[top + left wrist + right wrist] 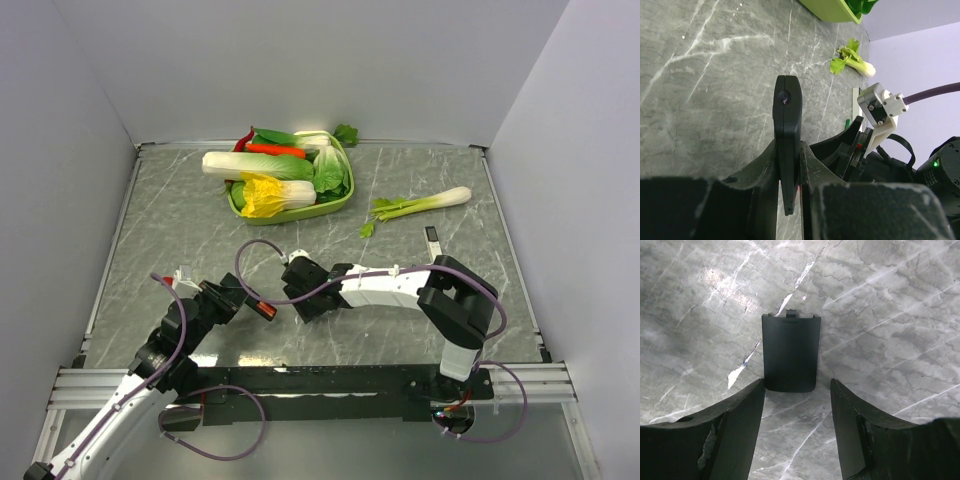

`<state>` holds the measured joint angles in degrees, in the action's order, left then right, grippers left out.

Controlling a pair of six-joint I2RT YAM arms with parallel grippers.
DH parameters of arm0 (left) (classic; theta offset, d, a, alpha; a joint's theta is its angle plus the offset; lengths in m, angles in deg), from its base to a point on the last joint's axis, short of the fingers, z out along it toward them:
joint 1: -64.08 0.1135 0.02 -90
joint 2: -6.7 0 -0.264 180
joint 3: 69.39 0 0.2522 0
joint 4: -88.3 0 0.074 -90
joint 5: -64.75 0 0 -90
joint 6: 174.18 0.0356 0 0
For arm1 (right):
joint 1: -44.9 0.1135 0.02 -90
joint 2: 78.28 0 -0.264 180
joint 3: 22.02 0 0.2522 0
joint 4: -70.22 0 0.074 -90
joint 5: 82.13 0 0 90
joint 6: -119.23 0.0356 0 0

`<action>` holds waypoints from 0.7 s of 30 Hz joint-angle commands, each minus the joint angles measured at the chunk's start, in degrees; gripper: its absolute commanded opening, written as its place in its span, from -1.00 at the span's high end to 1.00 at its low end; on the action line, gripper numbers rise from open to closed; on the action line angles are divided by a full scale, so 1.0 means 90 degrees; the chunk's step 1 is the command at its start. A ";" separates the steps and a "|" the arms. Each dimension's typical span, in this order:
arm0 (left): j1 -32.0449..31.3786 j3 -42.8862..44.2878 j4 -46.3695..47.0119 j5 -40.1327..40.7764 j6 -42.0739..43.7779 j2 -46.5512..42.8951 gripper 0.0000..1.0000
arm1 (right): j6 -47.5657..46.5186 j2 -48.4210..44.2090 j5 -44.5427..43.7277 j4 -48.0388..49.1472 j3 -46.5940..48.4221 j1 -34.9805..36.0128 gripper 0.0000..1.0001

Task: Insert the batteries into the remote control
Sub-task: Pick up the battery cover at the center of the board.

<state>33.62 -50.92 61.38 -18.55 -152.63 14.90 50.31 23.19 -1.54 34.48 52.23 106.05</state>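
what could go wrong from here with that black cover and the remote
The cover lies flat on the table just ahead of the open right gripper; being thin, it may slide or get pushed rather than lifted. The left gripper pinches the remote near its middle, so it could twist if pressed. Both grippers are close together and might bump.

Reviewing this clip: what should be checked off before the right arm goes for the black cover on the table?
1. Remote control clamped edge-on in left gripper: ok.
2. Right gripper open: ok.
3. Black cover lying flat on the table: ok.
4. Cover lined up with the right gripper's opening: ok, just ahead of the tips, untouched.
5. Batteries seated in the remote: ok, visible in the open slot.
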 commanded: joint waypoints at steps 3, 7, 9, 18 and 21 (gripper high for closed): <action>-0.0014 0.0024 0.0233 -0.0080 -0.0090 -0.0052 0.98 | 0.0333 0.0278 0.0157 -0.0067 0.0251 0.0013 -0.23; -0.0014 -0.0006 0.0213 -0.0080 -0.0139 -0.0131 0.98 | 0.0324 0.0337 0.0089 -0.0087 0.0291 0.0013 -0.19; -0.0005 -0.0035 0.0223 -0.0090 -0.0158 -0.0150 0.98 | 0.0314 0.0356 0.0127 -0.0058 0.0281 0.0013 -0.15; -0.0014 -0.0084 0.0321 -0.0158 -0.0169 -0.0121 0.98 | 0.0138 0.0279 0.0020 0.0010 0.0164 0.0013 0.13; -0.0014 -0.0113 0.0398 -0.0188 -0.0188 -0.0131 0.98 | 0.0060 0.0132 -0.0038 0.0010 0.0066 0.0013 0.27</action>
<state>33.62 -51.14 61.66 -19.16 -153.48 14.29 51.44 24.26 -1.56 33.47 53.68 106.05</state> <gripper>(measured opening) 0.210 0.484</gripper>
